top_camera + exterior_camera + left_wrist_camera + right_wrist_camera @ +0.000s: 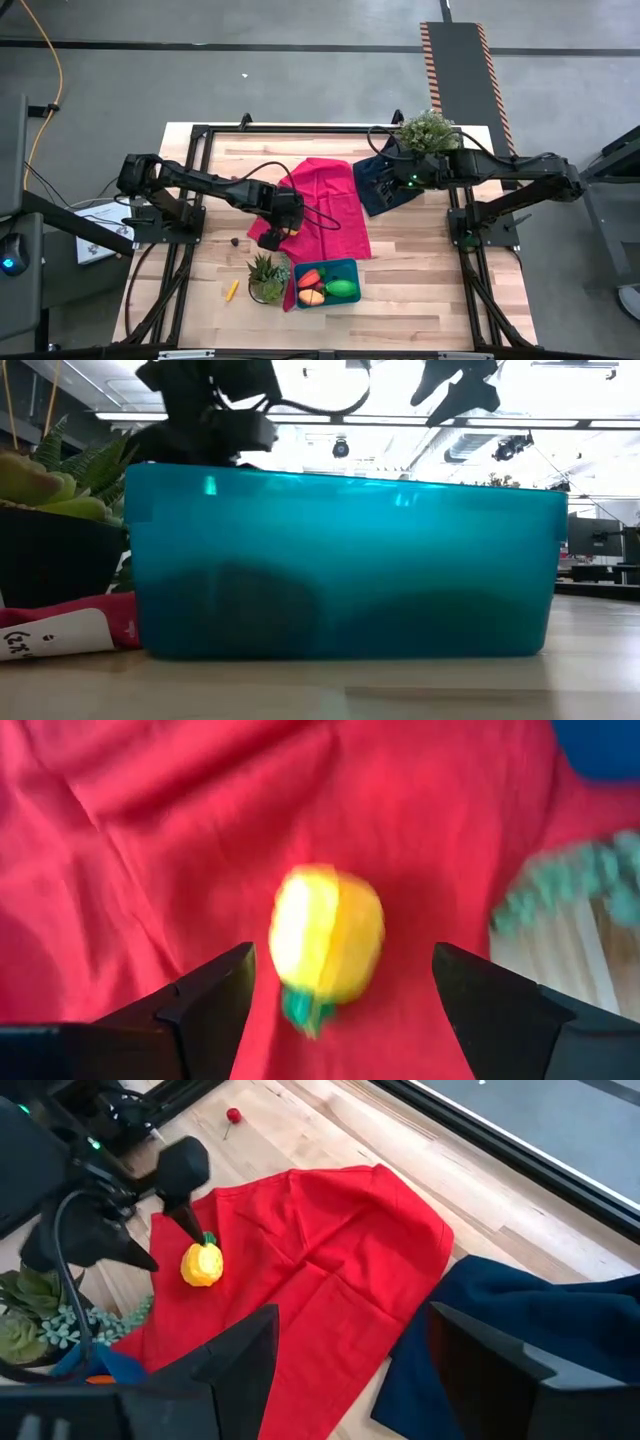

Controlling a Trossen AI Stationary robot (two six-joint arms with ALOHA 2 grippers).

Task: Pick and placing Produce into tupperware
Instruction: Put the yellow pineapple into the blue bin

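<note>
A yellow toy fruit with a green stem [325,945] lies on the red cloth [150,840]; it also shows in the right wrist view [202,1266]. My left gripper [340,985] hangs open just above it, pointing down, one finger on either side and neither touching. The teal tupperware [350,268] stands near the table's front edge, holding a red-orange carrot [309,278], an orange piece [312,296] and a green oval [341,288]. A thin yellow stick [232,290] lies on the bare wood to its left. My right gripper [350,1350] is open over the navy cloth [520,1310].
A potted plant [266,277] stands against the tupperware's left side, close to my left gripper [270,238]. A second plant [428,131] is at the far right. A small dark red ball [234,241] lies left of the red cloth. The low view is filled by the tupperware's wall [340,560].
</note>
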